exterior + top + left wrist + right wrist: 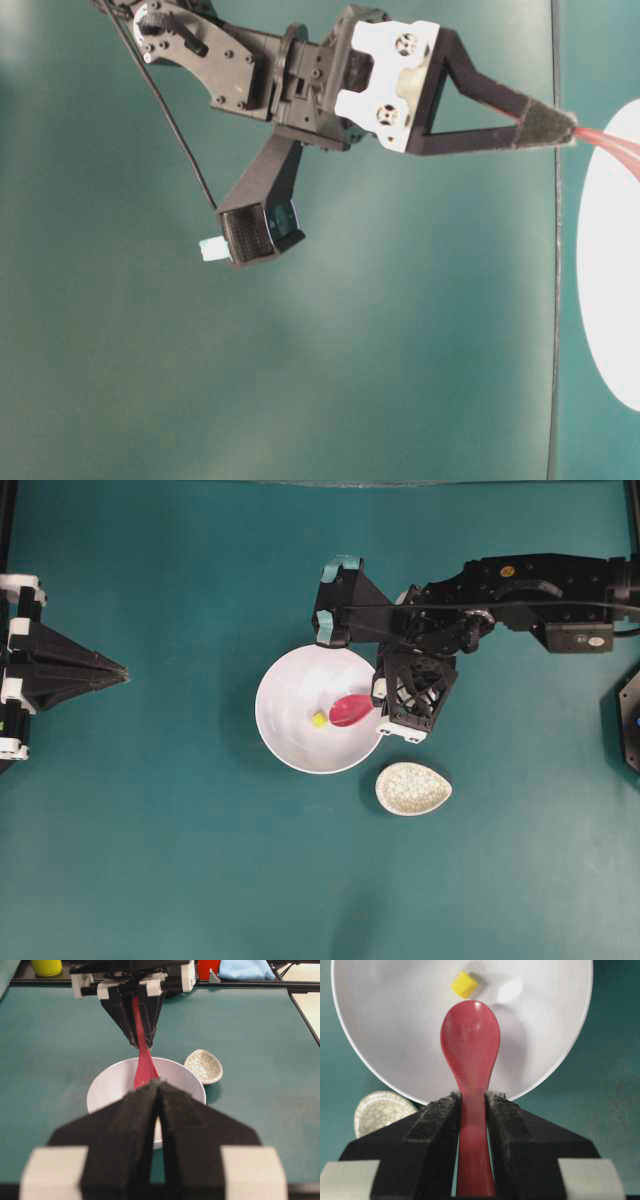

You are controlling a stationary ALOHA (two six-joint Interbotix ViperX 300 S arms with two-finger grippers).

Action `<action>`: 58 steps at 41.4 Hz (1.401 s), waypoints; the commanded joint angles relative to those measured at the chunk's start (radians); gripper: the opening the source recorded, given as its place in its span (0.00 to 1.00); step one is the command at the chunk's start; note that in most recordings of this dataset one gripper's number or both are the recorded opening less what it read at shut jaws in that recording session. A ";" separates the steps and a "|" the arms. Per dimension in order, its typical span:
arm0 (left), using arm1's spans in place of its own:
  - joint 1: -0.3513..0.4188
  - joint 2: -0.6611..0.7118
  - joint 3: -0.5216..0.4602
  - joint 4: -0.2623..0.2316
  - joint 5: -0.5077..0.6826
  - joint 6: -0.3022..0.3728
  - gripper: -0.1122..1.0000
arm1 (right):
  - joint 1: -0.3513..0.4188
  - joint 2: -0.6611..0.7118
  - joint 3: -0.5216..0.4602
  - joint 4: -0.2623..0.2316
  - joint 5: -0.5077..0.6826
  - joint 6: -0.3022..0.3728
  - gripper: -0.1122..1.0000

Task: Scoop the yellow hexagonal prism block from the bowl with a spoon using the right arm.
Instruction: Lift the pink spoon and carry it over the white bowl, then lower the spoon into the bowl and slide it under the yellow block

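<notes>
Presently the right jaws (472,1110) are seen pinching the handle of the spoon (470,1040), with the scoop held out over the inside of the bowl (385,1020). The yellow block (464,984) lies on the bowl's floor just beyond the spoon's tip, close to it, though contact cannot be judged. The left jaws (159,1091) are pressed together with nothing between them, parked well apart at the left side of the table (150,880) (pointed toward the bowl).

Several risks can be judged from here. The block is tiny against the scoop, so it may be pushed ahead of the rim and slid up the far wall instead of being loaded. A tip lowered too steeply may flick it aside, or press on the bowl and shift it. The glossy handle may twist in the pinch if the tip is dragged hard. The speckled spoon rest (413,788), just beside the bowl, could be brushed by the arm.

Counted: two arms, one bowl, one spoon, one block, one spoon rest.
</notes>
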 commanded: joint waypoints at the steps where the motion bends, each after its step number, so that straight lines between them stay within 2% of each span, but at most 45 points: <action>1: 0.000 0.005 -0.029 0.002 -0.006 0.002 0.10 | 0.005 -0.012 -0.026 -0.002 0.002 0.002 0.31; 24: 0.000 0.005 -0.029 0.003 -0.008 0.002 0.10 | 0.009 0.035 -0.028 0.000 -0.014 0.000 0.31; 58: 0.000 0.005 -0.029 0.003 -0.009 0.000 0.10 | 0.020 0.087 -0.067 -0.003 -0.215 -0.008 0.31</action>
